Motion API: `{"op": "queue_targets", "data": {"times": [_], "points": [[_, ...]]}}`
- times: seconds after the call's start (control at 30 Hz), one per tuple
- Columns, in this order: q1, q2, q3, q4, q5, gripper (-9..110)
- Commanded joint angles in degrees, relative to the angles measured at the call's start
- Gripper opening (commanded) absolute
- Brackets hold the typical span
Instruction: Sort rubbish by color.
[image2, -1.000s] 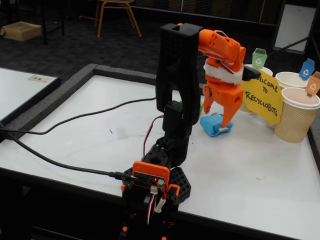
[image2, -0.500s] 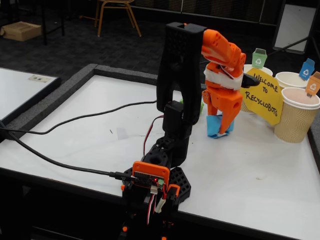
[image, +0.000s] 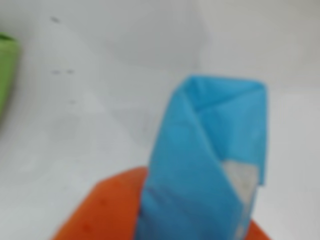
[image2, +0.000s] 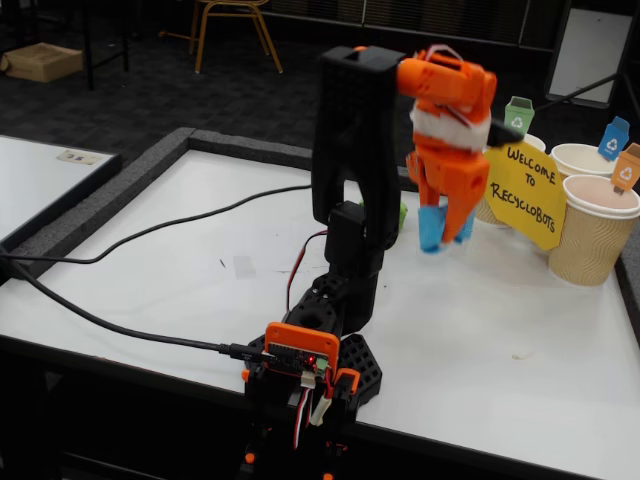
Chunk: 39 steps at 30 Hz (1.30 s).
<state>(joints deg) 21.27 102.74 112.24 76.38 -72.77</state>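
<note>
One light blue crumpled paper lump (image2: 432, 229) is pinched in the orange two-finger gripper (image2: 444, 238), lifted clear of the white table (image2: 180, 270). One green paper lump (image: 7, 75) sits behind. Three paper cups (image2: 592, 232) wait at right. The arm stands upright, wrist bent downward.

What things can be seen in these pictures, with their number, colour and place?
Blue paper lump: one, light blue, held in the claw above the table.
Green paper lump: one, green, on the table behind the arm, mostly hidden.
Paper cups: three, tan and white, right edge of the table, each with a coloured tag.
Sign: one, yellow, before the cups.
Table: one, white.
Cables: black, across the table.
Arm: one, black and orange.
Claw: one, orange, closed on the blue lump.
</note>
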Motion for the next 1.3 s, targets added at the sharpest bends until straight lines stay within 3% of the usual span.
{"op": "queue_targets", "data": {"times": [0.0, 0.3, 0.67, 0.93, 1.27], "points": [[-1.49, 17.4, -7.47, 4.39, 0.35, 0], [0.79, 32.87, -8.79, 13.18, 0.35, 0], [6.42, 37.18, -12.13, 17.23, 0.35, 0], [9.58, 31.46, -15.73, 8.44, 0.0, 0], [11.87, 11.43, -34.45, 2.64, -0.18, 0]]}}
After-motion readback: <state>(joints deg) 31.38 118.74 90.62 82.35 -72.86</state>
